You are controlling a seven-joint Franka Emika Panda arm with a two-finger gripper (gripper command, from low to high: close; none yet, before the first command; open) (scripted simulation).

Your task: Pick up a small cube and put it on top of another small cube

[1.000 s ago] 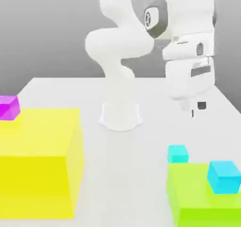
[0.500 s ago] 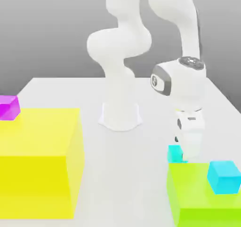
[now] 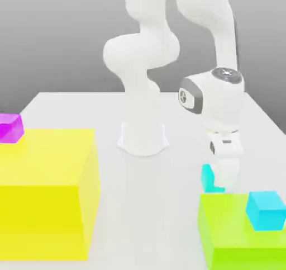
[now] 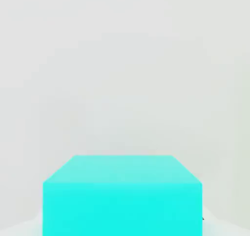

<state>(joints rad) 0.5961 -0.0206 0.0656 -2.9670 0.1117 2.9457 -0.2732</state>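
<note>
1. The small cube (image 3: 208,177) sits right of the middle in the exterior view, just behind the green block (image 3: 240,232), between that block and the arm's base. The arm's hand is right on top of it, and in the exterior view the white finger covers most of the cube on its right side.

2. Step in hand, I'd say, is the grab-and-lift. To do it well: go straight up first, no sideways drift, because the green block's back edge is right beside the cube and a low swing could clip it.

3. Once it's clear of the block's top, carry it over to the sky-cyan cube (image 3: 266,208), which sits on top of the green block toward its corner on the exterior view's right. That looks like the closest stacking target; the magenta cube (image 3: 10,127) on the yellow block (image 3: 47,193) is well apart, over at the opposite edge.

4. Line the faces up square before lowering, since the top cube is about the same footprint as the one under it and there's not much room for error.

5. The jaws (image 3: 222,180): clenched on the small cube. The hand view has the cube's turquoise face sitting squarely in the middle, so the grip looks centred.
</note>
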